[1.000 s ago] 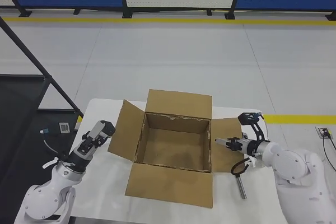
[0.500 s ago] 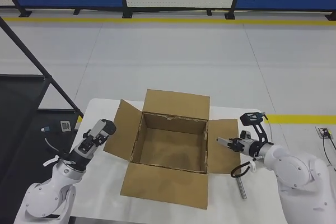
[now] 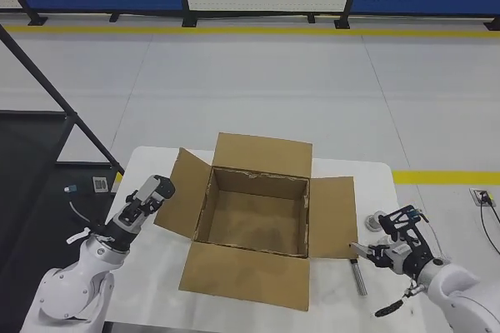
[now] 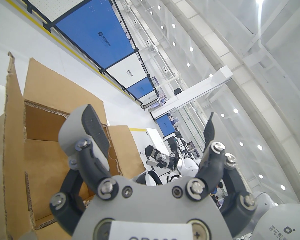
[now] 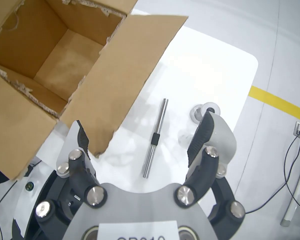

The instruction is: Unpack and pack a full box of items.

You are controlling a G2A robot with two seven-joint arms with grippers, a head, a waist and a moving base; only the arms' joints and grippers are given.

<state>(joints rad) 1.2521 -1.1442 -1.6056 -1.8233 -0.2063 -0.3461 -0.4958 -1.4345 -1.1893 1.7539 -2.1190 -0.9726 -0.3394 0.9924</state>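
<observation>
In the middle of the desk (image 3: 371, 179), the box (image 3: 254, 225) is sitting open, a metal rod (image 3: 358, 277) lying at its four o'clock. We are holding our left tool (image 4: 150, 118) and right tool (image 5: 142, 127) wide open, gripping nothing.

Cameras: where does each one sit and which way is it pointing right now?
Top view: above the arms, looking down at the table and open box; both arms show.
Left wrist view: on the left wrist, tilted up past the box toward the hall ceiling; left gripper, jaws open.
Right wrist view: on the right wrist, looking down at a metal rod and round fitting; right gripper, jaws open.
Shared: top and right wrist views both show box, rod and fitting.
</observation>
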